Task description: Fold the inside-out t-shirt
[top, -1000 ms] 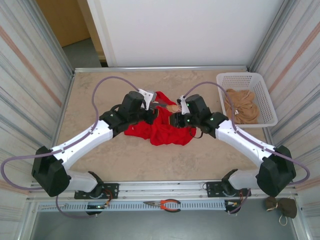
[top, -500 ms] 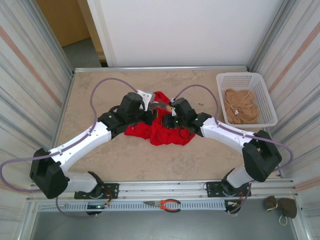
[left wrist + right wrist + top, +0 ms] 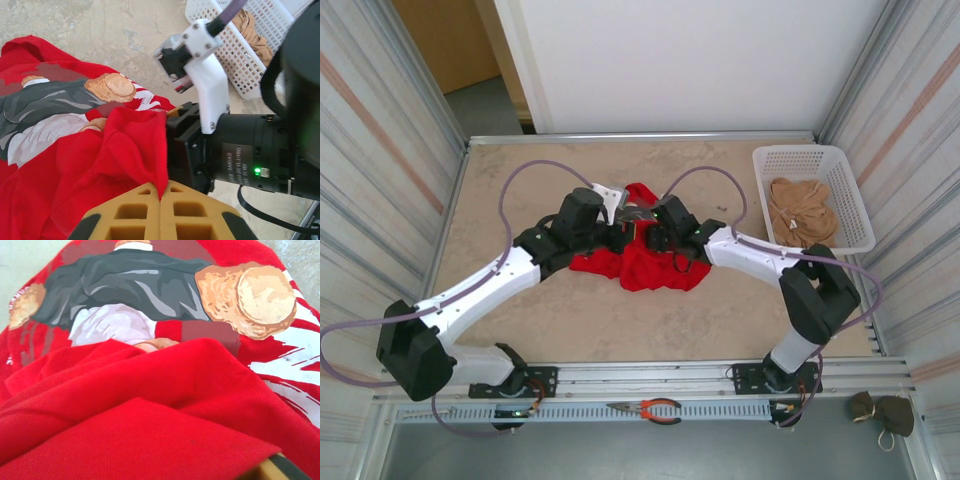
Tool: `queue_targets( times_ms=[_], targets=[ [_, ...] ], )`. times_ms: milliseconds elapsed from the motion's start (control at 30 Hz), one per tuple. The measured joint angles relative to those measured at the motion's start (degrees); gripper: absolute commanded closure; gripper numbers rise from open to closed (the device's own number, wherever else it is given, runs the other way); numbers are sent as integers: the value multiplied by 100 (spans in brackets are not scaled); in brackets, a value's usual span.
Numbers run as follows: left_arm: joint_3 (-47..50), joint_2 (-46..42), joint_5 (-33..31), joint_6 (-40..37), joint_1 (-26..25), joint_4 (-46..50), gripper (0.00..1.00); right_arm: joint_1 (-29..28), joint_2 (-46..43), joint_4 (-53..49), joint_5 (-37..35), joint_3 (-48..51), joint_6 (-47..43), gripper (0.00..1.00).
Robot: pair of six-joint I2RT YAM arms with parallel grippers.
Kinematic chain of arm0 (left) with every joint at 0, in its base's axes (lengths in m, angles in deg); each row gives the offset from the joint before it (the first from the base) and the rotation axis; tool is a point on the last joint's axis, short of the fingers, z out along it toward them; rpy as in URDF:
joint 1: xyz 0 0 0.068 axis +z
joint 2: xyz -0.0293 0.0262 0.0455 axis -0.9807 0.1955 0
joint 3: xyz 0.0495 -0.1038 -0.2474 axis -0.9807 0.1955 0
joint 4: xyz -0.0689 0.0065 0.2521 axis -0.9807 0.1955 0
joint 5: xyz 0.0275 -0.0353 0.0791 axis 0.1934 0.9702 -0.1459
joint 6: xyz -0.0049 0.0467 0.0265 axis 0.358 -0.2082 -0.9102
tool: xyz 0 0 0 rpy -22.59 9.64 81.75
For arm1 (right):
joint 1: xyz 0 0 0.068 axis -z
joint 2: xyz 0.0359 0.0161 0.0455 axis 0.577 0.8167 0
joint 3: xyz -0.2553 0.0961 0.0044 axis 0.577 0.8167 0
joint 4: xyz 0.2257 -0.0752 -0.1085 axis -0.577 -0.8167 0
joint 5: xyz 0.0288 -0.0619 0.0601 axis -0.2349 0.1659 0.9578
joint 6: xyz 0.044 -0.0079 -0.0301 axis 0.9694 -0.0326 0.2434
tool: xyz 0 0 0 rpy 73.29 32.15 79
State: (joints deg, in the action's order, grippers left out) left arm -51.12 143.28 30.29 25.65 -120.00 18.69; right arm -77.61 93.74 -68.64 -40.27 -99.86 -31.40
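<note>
The inside-out t-shirt [image 3: 642,262] lies crumpled at the middle of the table, bright red, with a printed figure and white marks on its upper face [image 3: 60,107]. My left gripper [image 3: 161,194] is shut on a raised fold of the red cloth, which is pinched between its tan fingers. My right gripper [image 3: 656,238] sits close against the left one over the middle of the shirt. In the right wrist view red cloth [image 3: 150,430] drapes over its jaws and hides them, apart from a sliver of tan finger [image 3: 272,471]. The right wrist's black body [image 3: 250,150] shows just beyond the left fingers.
A white basket [image 3: 840,170] holding a tan-beige garment [image 3: 803,212] stands at the table's right edge. Orange-handled pliers [image 3: 650,408] lie on the front rail, and a small tan bag [image 3: 882,412] lies beyond the front right corner. Corrugated walls close in both sides.
The right gripper has slid left across the shirt toward the left gripper, and its elbow has swung inward. The left arm has hardly moved and keeps its pinch.
</note>
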Motion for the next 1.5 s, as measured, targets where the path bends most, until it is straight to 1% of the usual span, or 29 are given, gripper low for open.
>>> queue_targets(
  times_ms=[33,133,233,333,467,600,733,900,933,967,1033,1067,1133,1200,1300,1367,1500],
  targets=[
    [0,0,7,11,0,-7,100,0,57,-11,-7,-24,-22,100],
    [0,2,-35,44,2,-11,100,46,116,-63,59,-35,-70,100],
    [0,35,-175,127,17,42,100,133,-94,-61,393,13,-225,100],
    [0,122,-310,245,129,133,100,249,-717,-79,1001,175,-398,100],
    [15,236,-455,348,391,219,100,468,-1751,-66,2020,210,-573,100],
    [31,280,-546,361,562,302,100,831,-2564,107,2968,376,-597,100],
    [31,280,-557,358,570,306,100,1134,-2973,131,3322,669,-590,100],
    [31,280,-538,358,570,304,100,1176,-3023,208,3386,1080,-455,100],
    [31,280,-529,358,570,302,100,1174,-3018,205,3379,1176,-433,92],
    [31,278,-514,361,570,304,100,1161,-2992,192,3357,1250,-387,77],
    [31,273,-468,363,570,304,100,1086,-2883,177,3226,1307,-330,53],
    [31,264,-428,365,570,306,100,981,-2798,153,3104,1311,-341,45],
    [31,229,-363,404,570,306,100,682,-2638,103,2852,1311,-363,37],
    [31,188,-278,448,568,304,100,356,-2470,50,2601,1309,-426,33],
    [31,140,-201,492,518,302,100,-46,-2124,-11,2267,1233,-520,30],
    [26,138,-140,516,415,299,100,-162,-1840,-70,2074,1047,-581,29],
    [-103,140,-42,597,142,326,100,-197,-1314,-52,1775,472,-734,27]
  ],
)
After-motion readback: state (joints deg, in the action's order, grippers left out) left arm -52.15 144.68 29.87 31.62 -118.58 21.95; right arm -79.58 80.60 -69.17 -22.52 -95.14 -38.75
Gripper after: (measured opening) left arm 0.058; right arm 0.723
